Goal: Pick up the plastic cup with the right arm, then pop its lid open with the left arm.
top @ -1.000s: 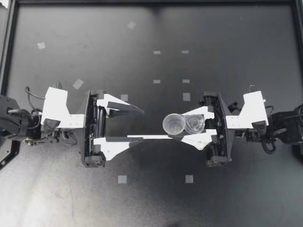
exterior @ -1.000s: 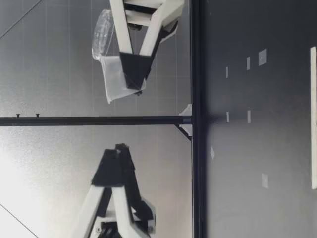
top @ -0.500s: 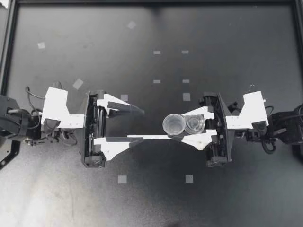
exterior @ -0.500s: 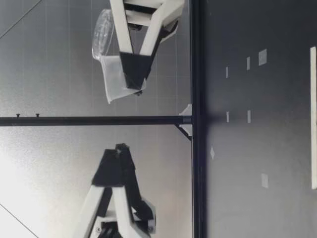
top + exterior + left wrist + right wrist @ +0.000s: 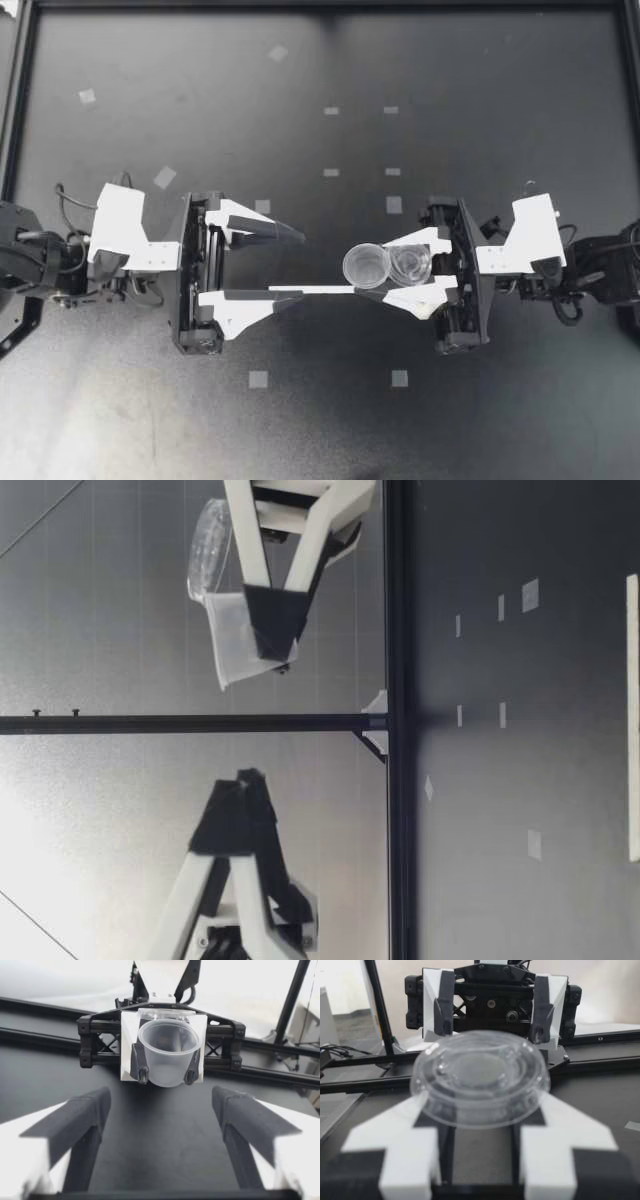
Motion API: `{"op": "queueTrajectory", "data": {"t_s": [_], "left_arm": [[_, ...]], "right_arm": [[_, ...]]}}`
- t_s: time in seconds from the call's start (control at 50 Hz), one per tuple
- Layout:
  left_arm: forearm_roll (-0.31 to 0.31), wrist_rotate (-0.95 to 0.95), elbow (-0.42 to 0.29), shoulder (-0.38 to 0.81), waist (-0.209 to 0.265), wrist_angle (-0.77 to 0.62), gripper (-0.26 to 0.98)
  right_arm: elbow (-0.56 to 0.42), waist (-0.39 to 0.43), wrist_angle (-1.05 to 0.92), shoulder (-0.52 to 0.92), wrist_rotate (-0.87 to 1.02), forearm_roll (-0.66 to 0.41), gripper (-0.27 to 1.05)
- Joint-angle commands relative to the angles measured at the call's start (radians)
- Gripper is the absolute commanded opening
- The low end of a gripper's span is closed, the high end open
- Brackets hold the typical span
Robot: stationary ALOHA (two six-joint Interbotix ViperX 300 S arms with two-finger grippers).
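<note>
Change: almost nothing has shifted in the last second. In the low view my left gripper (image 5: 300, 265) sits a trace lower than before, and my right gripper (image 5: 378, 268) keeps the same hold.
Right jaws: clamped on a clear plastic cup (image 5: 366, 266). In the left wrist view one dark finger pad (image 5: 142, 1072) presses each side of its wall.
Cup: it is up in the air, well above the black table (image 5: 480, 100). It is tipped only slightly towards my left gripper, with its open mouth facing up, and the left wrist camera sees the cup's side. In the low view its cloudy body (image 5: 232, 640) hangs between the right fingertips and juts out past them.
Clear disc: a round, ringed clear piece (image 5: 410, 263) lies just behind the cup, on top of the right fingers. It lies nearly flat and higher than the cup in the low view (image 5: 205, 552). In the right wrist view it (image 5: 479, 1076) hides the cup.
Left jaws: spread wide with nothing between them. They face the cup across a gap and stand apart from it.
Table: a white strip (image 5: 320, 290) lies on the surface below the two grippers.
</note>
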Motion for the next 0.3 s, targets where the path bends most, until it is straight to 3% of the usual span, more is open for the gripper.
{"op": "queueTrajectory", "data": {"t_s": [0.0,0.28], "left_arm": [[0.003,0.003,-0.012,-0.009,-0.002,-0.005,0.74],[0.006,-0.002,-0.009,-0.009,-0.002,-0.003,0.74]], "right_arm": [[-0.018,-0.002,0.0,-0.017,0.002,-0.002,0.25],[-0.026,-0.002,0.018,-0.017,0.002,-0.002,0.25]]}}
